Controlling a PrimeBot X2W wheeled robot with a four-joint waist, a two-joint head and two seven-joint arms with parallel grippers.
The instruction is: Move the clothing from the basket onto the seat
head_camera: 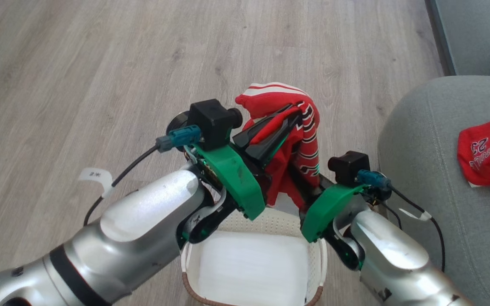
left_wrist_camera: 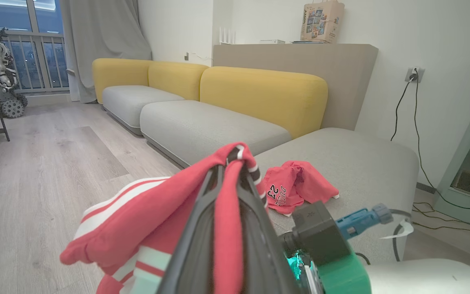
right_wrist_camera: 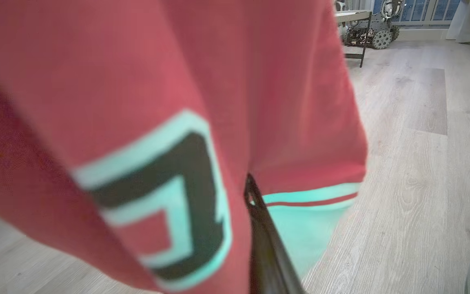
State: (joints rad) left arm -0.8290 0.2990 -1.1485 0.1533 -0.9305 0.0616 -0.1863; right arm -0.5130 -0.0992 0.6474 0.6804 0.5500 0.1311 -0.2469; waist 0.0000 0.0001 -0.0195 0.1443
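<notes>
A red jersey with white stripes, part of the clothing [head_camera: 279, 102], hangs in the air above the basket [head_camera: 318, 255]. My left gripper [head_camera: 289, 119] is shut on it, with red fabric pinched between the dark fingers [left_wrist_camera: 202, 228]. My right gripper [head_camera: 309, 187] reaches into the hanging folds from below right. In the right wrist view, one dark finger [right_wrist_camera: 261, 228] shows against the cloth [right_wrist_camera: 178, 102], and the other is covered. A second red piece [head_camera: 489, 151] lies crumpled on the grey seat [head_camera: 423, 140], also seen from the left wrist as the red piece [left_wrist_camera: 296, 185] on the seat [left_wrist_camera: 361, 163].
A flat white liner sheet [head_camera: 249, 267] covers the basket's bottom. Wood floor [head_camera: 100, 63] spreads to the left and ahead. Yellow-backed sofa sections [left_wrist_camera: 259, 90] run along the wall, and a wheeled robot [right_wrist_camera: 369, 32] stands by the far window.
</notes>
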